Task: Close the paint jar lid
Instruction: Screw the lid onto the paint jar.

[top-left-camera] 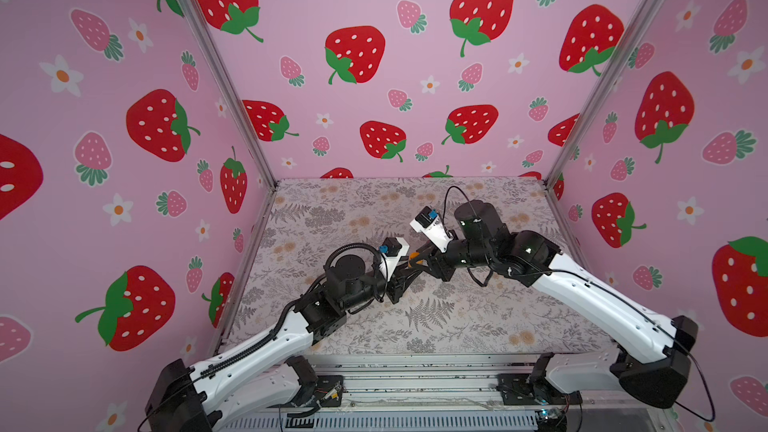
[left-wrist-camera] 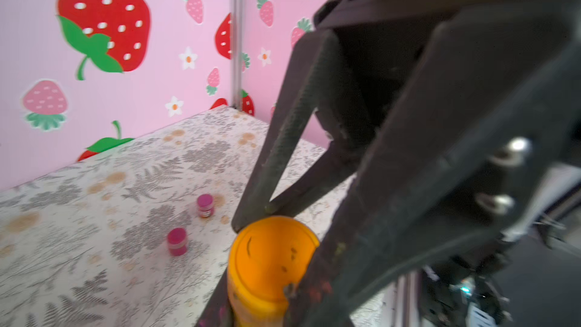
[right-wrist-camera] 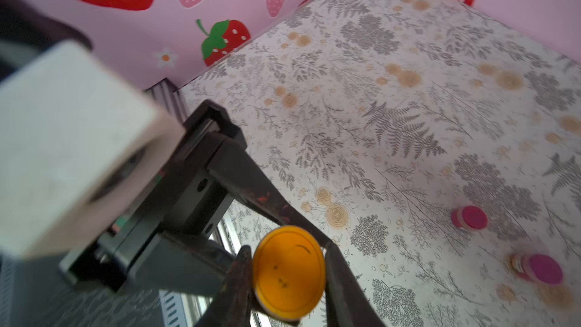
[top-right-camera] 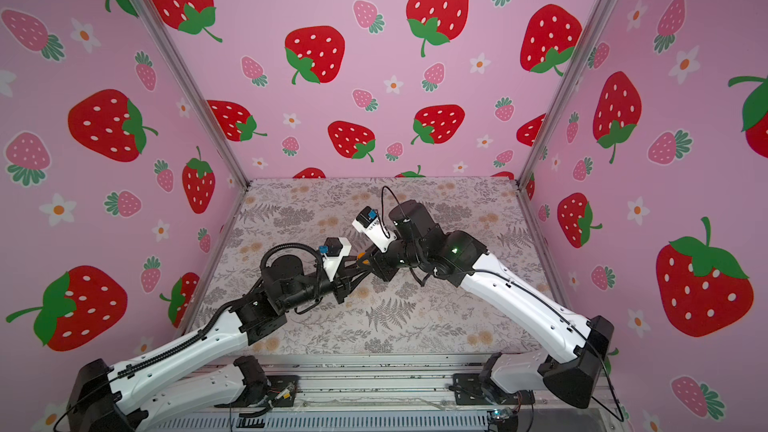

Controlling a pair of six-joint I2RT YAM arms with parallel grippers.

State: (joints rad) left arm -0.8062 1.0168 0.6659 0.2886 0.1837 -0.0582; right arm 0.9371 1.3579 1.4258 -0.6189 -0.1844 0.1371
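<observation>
An orange paint jar (left-wrist-camera: pixel 251 303) is held above the floral table, mid-table in both top views (top-left-camera: pixel 414 258) (top-right-camera: pixel 362 258). My left gripper (left-wrist-camera: pixel 257 313) is shut on the jar's body, one finger on each side. The orange lid (right-wrist-camera: pixel 289 273) sits on the jar's mouth, its flat top (left-wrist-camera: pixel 272 246) marked with small dark specks. My right gripper (right-wrist-camera: pixel 289 275) comes from the opposite side and is shut on the lid's rim, fingers (right-wrist-camera: pixel 237 278) pressed against both edges. The two grippers meet nose to nose (top-left-camera: pixel 419 259).
Two small jars with magenta lids stand on the table beyond the grippers (left-wrist-camera: pixel 205 205) (left-wrist-camera: pixel 177 241), also in the right wrist view (right-wrist-camera: pixel 470 218) (right-wrist-camera: pixel 539 268). Pink strawberry walls (top-left-camera: pixel 374 56) close in the table on three sides.
</observation>
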